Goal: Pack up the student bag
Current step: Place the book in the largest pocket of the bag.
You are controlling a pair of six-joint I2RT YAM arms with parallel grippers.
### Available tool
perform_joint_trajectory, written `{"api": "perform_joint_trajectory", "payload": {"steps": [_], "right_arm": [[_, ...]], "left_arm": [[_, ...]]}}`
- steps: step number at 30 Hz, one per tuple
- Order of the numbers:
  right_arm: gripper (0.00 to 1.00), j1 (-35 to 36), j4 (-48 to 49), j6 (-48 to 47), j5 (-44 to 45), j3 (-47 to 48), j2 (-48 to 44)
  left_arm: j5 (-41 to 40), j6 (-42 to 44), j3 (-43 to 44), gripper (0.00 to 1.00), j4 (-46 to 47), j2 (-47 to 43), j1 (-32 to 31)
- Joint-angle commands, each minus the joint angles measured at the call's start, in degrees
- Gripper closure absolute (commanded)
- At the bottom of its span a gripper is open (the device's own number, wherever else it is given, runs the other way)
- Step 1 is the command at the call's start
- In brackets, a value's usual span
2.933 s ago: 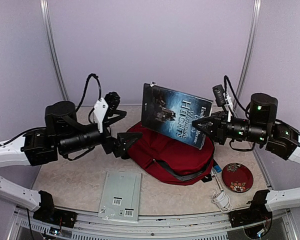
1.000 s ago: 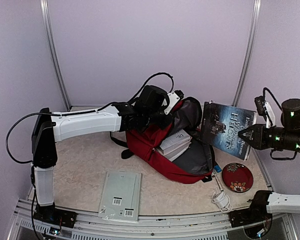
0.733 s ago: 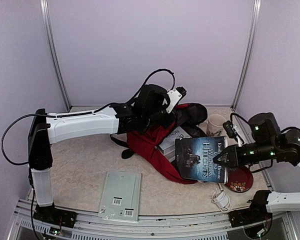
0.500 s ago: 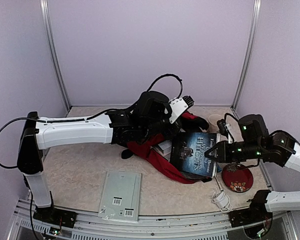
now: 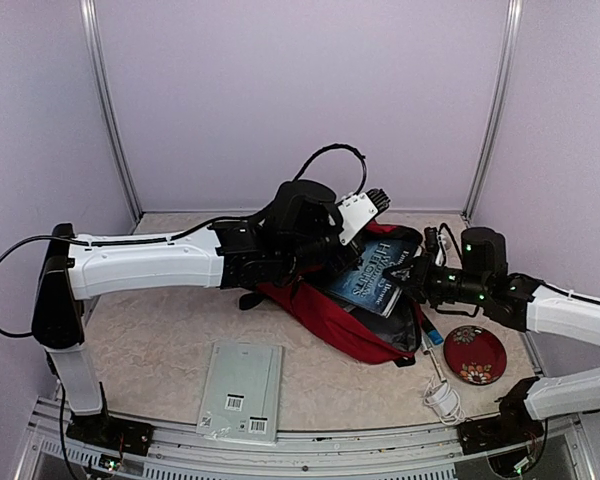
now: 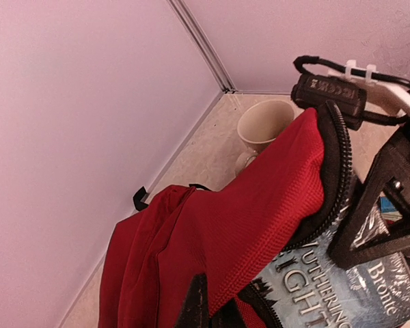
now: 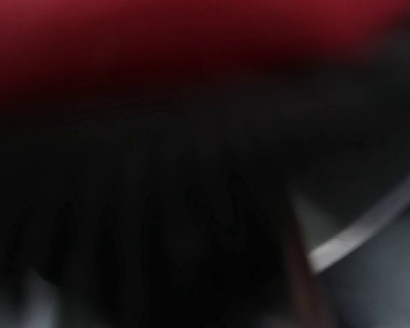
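The student bag [image 5: 332, 312] is a dark-red backpack lying in the middle of the table. My left gripper [image 6: 208, 311] is shut on its red top flap [image 6: 260, 198] and holds it lifted, with the black zipper edge [image 6: 336, 164] arching over the opening. A dark blue Wuthering Heights book [image 5: 372, 268] lies slanted in the bag's mouth, partly under the flap. My right gripper [image 5: 408, 280] is shut on the book's right edge. Its black fingers [image 6: 379, 212] show against the cover in the left wrist view. The right wrist view is dark and blurred, with only red fabric along the top.
A grey book [image 5: 241, 390] with barcodes lies at the front left. A red patterned plate [image 5: 474, 354], a white coiled cable [image 5: 442, 400] and a small blue thing [image 5: 435, 337] sit right of the bag. A cream mug [image 6: 263, 126] stands behind the bag near the back wall.
My right arm has carried the book from high on the right down and left into the bag's mouth. My left arm has moved right to the bag, shut its gripper on the flap and lifted it.
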Motion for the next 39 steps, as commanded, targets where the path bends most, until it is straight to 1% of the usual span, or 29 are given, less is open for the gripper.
{"api": "perform_joint_trajectory", "payload": {"steps": [1,6,11,13,16,18,20,22,24,26,30,31,35,39], "right_arm": [[1.0,0.22,23.4,4.53,-5.82,2.7,3.38],[1.0,0.76,25.48,6.74,-2.44,0.18,0.77],[1.0,1.72,27.52,8.18,-1.0,-1.38,-0.82],[1.0,2.49,25.6,7.2,-0.8,-1.35,-2.84],[1.0,3.29,20.24,6.15,1.56,-2.43,-7.34],[1.0,3.3,19.68,6.75,3.63,-4.35,-9.75],[1.0,3.3,21.7,7.28,5.3,-5.92,-9.9],[1.0,3.26,27.35,7.3,4.32,-6.59,-7.0],[1.0,3.31,32.54,7.05,2.25,-5.55,-1.87],[1.0,3.53,35.01,6.28,1.98,-3.39,2.96],[1.0,5.99,33.74,2.83,8.67,0.79,9.08],[1.0,6.5,34.68,2.78,9.79,1.0,10.34],[1.0,7.61,39.57,5.3,13.36,0.7,15.42],[1.0,8.49,40.65,6.4,18.8,0.8,19.27]], "left_arm": [[1.42,0.82,0.07,1.0,6.74,-2.25,-1.67],[1.85,-0.35,-0.6,1.0,7.17,-2.72,-1.39],[2.88,-0.65,-0.07,1.0,6.98,-3.02,-1.29],[0.93,0.36,-0.05,1.0,6.67,-2.61,-1.28],[-1.23,1.07,0.21,1.0,5.63,-1.92,-1.23],[-0.76,0.73,0.13,1.0,5.78,-1.95,-1.44],[0.17,0.37,0.2,1.0,6.51,-1.97,-1.99],[1.74,0.21,0.44,1.0,7.07,-2.06,-2.6],[3.64,-0.19,1.15,1.0,6.99,-2.02,-3.08],[5.03,-0.62,1.87,1.0,6.66,-2.07,-3.29],[5.76,-1.39,1.53,1.0,6.79,-3.01,-3.02],[5.72,-1.4,1.27,1.0,6.76,-3.18,-2.97],[5.62,-1.49,0.51,1.0,6.95,-3.41,-2.78],[5.42,-1.25,0.56,1.0,7.3,-2.99,-2.71]]}}
